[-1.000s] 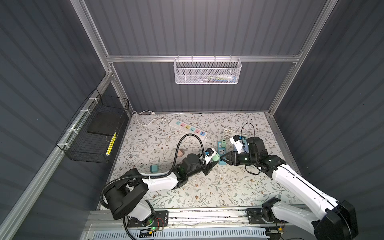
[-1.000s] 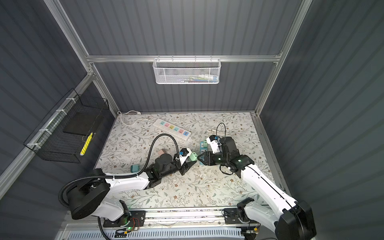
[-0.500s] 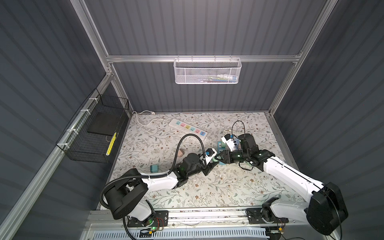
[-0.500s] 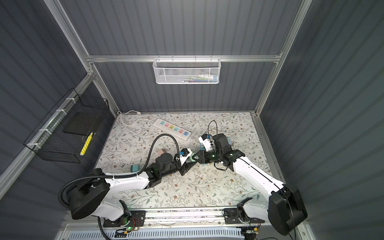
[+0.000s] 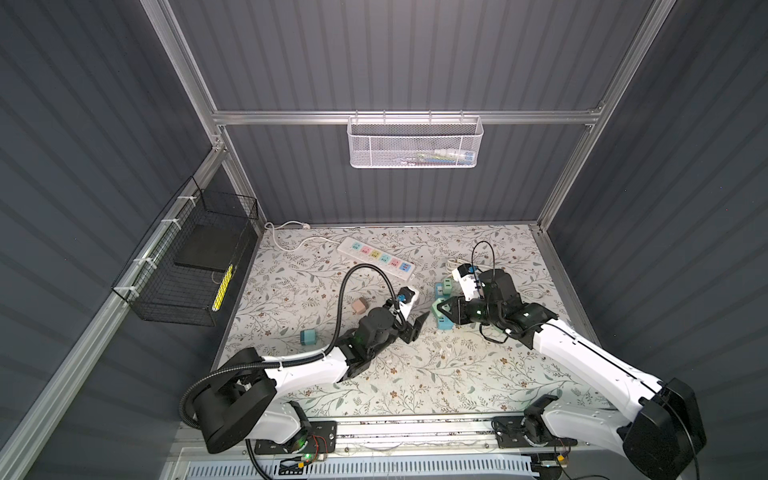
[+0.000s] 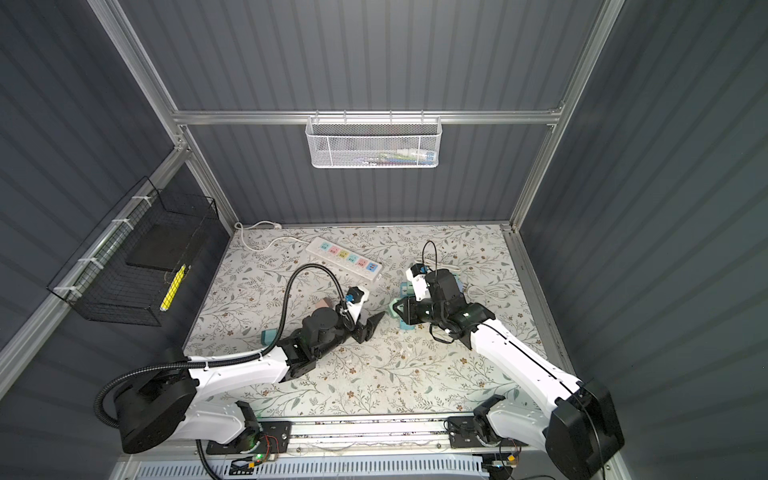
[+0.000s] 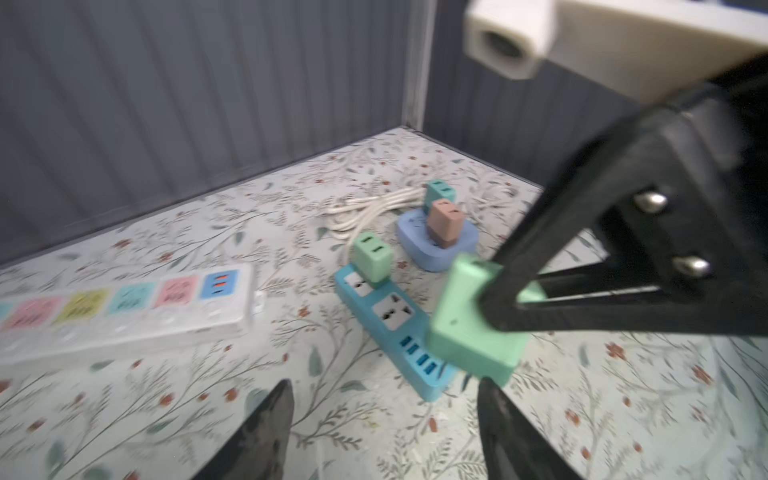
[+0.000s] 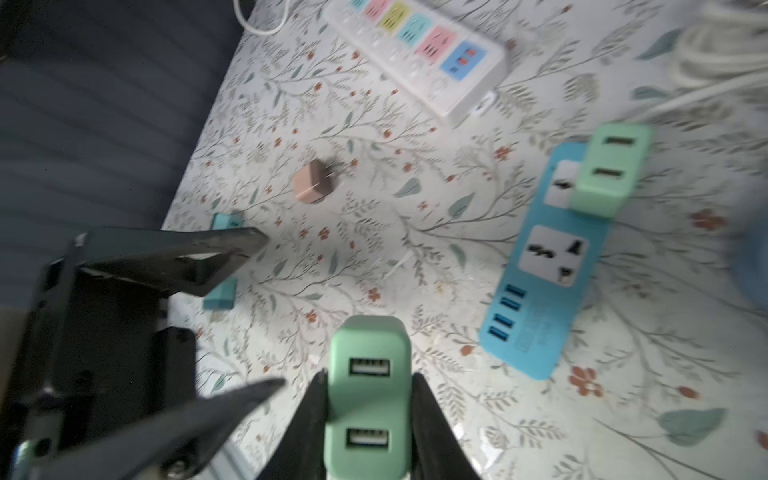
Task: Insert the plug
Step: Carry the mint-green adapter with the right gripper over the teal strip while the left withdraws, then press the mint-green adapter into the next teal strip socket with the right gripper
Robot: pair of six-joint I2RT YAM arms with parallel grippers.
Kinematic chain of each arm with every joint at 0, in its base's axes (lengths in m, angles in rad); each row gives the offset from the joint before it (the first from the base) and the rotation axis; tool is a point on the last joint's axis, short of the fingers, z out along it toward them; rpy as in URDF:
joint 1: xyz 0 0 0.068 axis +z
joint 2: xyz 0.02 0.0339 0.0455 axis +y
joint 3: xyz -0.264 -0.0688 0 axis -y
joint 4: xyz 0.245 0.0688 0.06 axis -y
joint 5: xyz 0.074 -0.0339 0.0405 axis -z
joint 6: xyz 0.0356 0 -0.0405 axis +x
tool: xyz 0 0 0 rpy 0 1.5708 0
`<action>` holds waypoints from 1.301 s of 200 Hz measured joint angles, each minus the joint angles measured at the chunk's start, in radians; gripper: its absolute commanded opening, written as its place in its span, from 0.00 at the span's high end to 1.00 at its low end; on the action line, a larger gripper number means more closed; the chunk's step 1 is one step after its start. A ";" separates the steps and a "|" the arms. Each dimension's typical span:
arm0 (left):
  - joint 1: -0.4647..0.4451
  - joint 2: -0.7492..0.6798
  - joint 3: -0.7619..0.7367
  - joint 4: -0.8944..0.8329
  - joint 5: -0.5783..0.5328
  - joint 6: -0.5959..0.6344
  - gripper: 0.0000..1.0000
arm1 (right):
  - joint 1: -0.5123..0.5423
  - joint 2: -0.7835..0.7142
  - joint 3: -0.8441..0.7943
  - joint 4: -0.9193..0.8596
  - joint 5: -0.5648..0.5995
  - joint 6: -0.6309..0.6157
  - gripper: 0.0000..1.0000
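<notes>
Mint-green plug (image 8: 368,399) sits clamped between right fingers (image 8: 305,432); left fingers (image 7: 266,432) gape empty; blue strip (image 8: 540,332) print unreadable.

In both top views we look down from high above the front edge onto the whole tabletop (image 5: 457,374) (image 6: 395,374), facing its back edge. Our left wrist camera sits low and close, facing the back right corner. Our right wrist camera looks steeply down from close, toward the left edge. All four views share the blue power strip (image 5: 442,324) (image 6: 406,325) (image 7: 395,328) (image 8: 540,299) and the white power strip (image 5: 376,259) (image 6: 344,258) (image 7: 124,316) (image 8: 419,37).
</notes>
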 measured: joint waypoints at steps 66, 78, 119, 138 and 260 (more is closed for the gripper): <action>0.004 -0.020 0.039 -0.415 -0.397 -0.401 0.17 | 0.037 0.123 -0.060 0.046 0.417 0.018 0.84; 0.006 -0.020 0.038 -0.464 -0.426 -0.459 0.17 | 0.037 0.150 -0.061 0.064 0.446 0.018 0.84; 0.006 -0.041 -0.007 -0.531 -0.476 -0.568 0.17 | 0.037 0.217 -0.049 0.108 0.474 0.027 0.84; 0.006 -0.070 -0.033 -0.547 -0.488 -0.591 0.16 | 0.037 0.249 -0.030 0.117 0.479 0.032 0.84; 0.006 -0.111 -0.065 -0.552 -0.509 -0.603 0.11 | 0.051 0.402 0.064 0.153 0.533 0.055 0.84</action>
